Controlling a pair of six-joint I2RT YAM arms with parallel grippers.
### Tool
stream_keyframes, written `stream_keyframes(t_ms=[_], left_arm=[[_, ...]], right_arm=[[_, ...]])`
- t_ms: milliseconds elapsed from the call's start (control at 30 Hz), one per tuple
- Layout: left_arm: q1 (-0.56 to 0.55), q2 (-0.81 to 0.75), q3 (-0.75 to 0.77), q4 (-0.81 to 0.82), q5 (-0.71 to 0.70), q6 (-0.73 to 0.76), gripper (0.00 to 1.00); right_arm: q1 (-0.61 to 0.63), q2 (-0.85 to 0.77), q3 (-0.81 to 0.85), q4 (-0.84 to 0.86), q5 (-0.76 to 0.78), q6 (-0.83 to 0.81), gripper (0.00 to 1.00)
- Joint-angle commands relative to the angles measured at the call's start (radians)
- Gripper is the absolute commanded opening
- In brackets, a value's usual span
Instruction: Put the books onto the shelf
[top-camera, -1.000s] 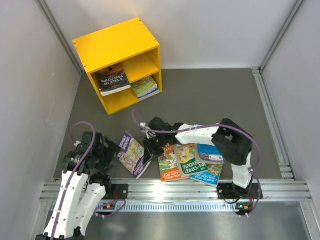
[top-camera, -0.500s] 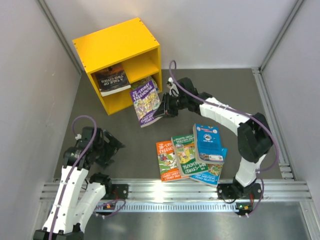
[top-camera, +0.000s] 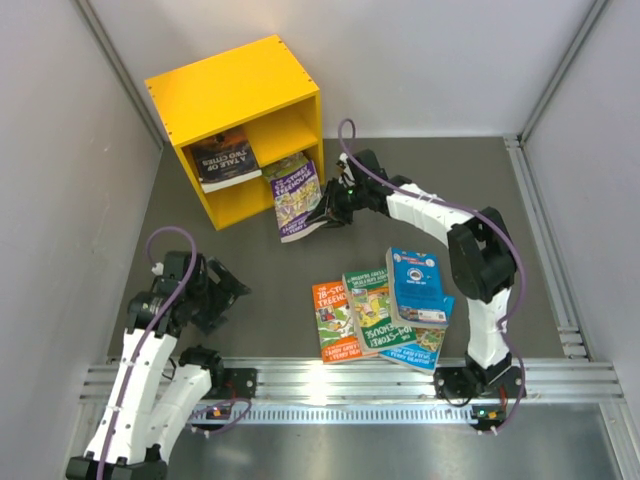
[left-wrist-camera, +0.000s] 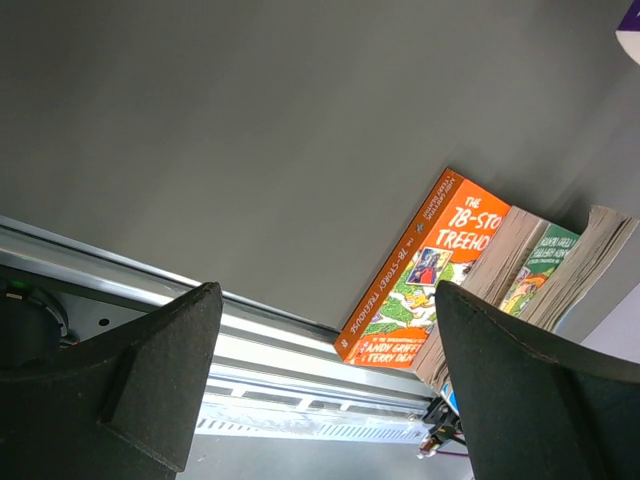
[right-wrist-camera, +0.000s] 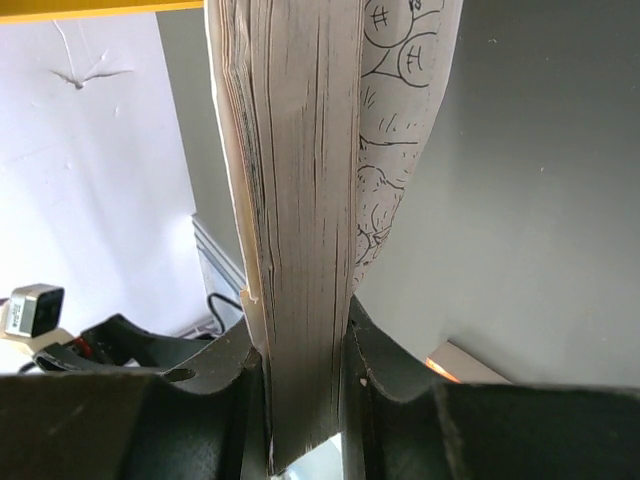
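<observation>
Top: right gripper (top-camera: 326, 213) has carried the purple book (top-camera: 296, 196) from the floor pile to the shelf (top-camera: 235, 85) front; insertion likely next.
Left wrist: left gripper (left-wrist-camera: 325, 350) spread wide, empty.
Right wrist: fingers (right-wrist-camera: 232, 400) pinch the book's page edge.

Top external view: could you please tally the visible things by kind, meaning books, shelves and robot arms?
Books: 7
Shelf: 1
Robot arms: 2
Total: 10
</observation>
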Motion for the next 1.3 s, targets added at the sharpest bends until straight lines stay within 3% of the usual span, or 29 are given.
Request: stream_keyframes(t_ms=[0, 333, 500, 633, 733, 767, 833, 900, 933, 1033, 1267], left_arm=[[-0.002, 0.008, 0.04, 0.032, -0.019, 0.031, 0.92], [-0.001, 0.042, 0.066, 0.036, -0.033, 0.067, 0.92], [-0.002, 0.066, 0.094, 0.029, -0.045, 0.088, 0.92], [-0.002, 0.071, 0.098, 0.016, -0.041, 0.097, 0.92], [-0.002, 0.068, 0.092, 0.013, -0.036, 0.1, 0.92], [-0.002, 0.069, 0.088, 0.012, -0.033, 0.102, 0.92], [-0.001, 0.072, 0.083, 0.015, -0.03, 0.105, 0.92], [-0.002, 0.083, 0.077, 0.03, -0.029, 0.108, 0.92], [-0.002, 0.088, 0.074, 0.036, -0.027, 0.11, 0.92], [-0.004, 0.109, 0.066, 0.058, -0.022, 0.113, 0.92], [-0.001, 0.147, 0.045, 0.112, -0.015, 0.114, 0.92]], right_arm=[[-0.01, -0.021, 0.073, 0.125, -0.038, 0.039, 0.0], [-0.027, 0.094, 0.226, 0.129, -0.038, 0.07, 0.0], [-0.037, 0.205, 0.399, 0.076, -0.024, 0.075, 0.0], [-0.076, 0.323, 0.53, 0.062, 0.006, 0.117, 0.14], [-0.114, 0.378, 0.61, 0.066, 0.023, 0.168, 0.39], [-0.125, 0.384, 0.623, 0.072, 0.029, 0.189, 0.58], [-0.152, 0.378, 0.617, 0.076, 0.035, 0.202, 0.76], [-0.168, 0.358, 0.575, 0.079, 0.039, 0.199, 0.84], [-0.18, 0.332, 0.555, 0.082, 0.037, 0.194, 0.95], [-0.201, 0.27, 0.451, 0.083, 0.032, 0.165, 0.99], [-0.205, 0.076, 0.141, 0.086, 0.034, 0.099, 0.98]])
